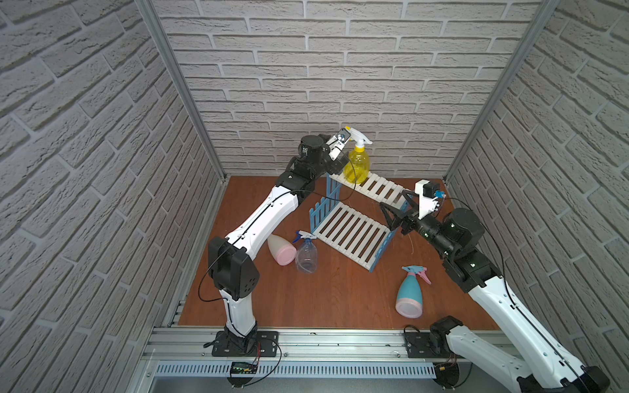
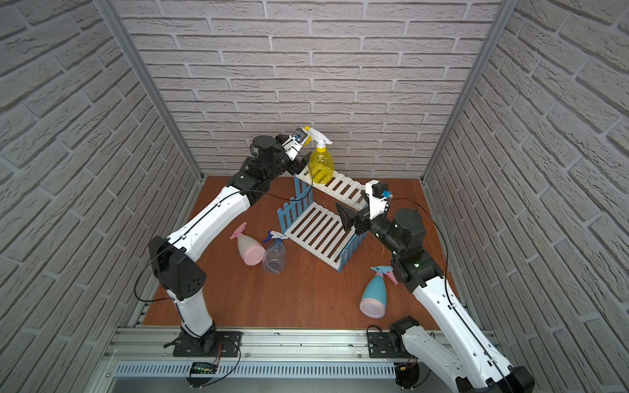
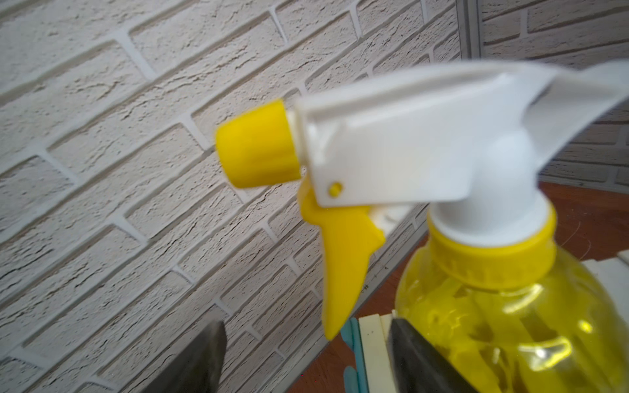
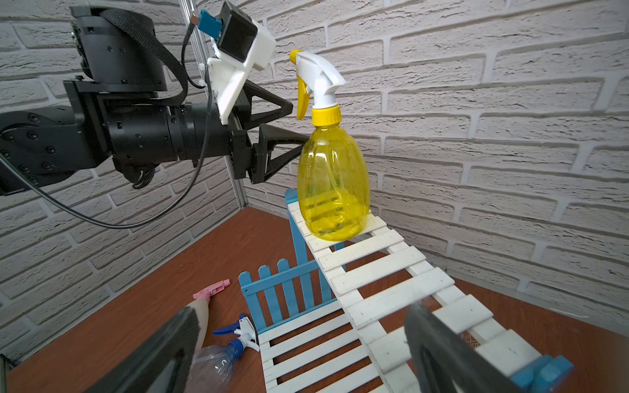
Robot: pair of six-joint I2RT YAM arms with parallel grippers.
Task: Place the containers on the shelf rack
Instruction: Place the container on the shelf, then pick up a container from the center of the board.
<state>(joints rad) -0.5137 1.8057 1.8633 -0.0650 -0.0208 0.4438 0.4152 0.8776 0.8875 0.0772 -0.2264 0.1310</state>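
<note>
We see the yellow bottle (image 4: 333, 190) upright on the rack's (image 4: 391, 272) upper shelf; the left gripper (image 4: 297, 124) is just beside its neck, jaws spread; the right gripper (image 1: 392, 199) hovers over the rack, jaws wide, empty; the cream bottle (image 1: 280, 250), clear bottle (image 1: 306, 255) and blue bottle (image 1: 410, 294) lie on the table (image 1: 340, 299).

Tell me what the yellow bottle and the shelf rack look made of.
The yellow bottle: translucent glossy plastic; the slats show through its body. The shelf rack: probably painted wood, with matte white slats and blue picket sides; it could be plastic.
</note>
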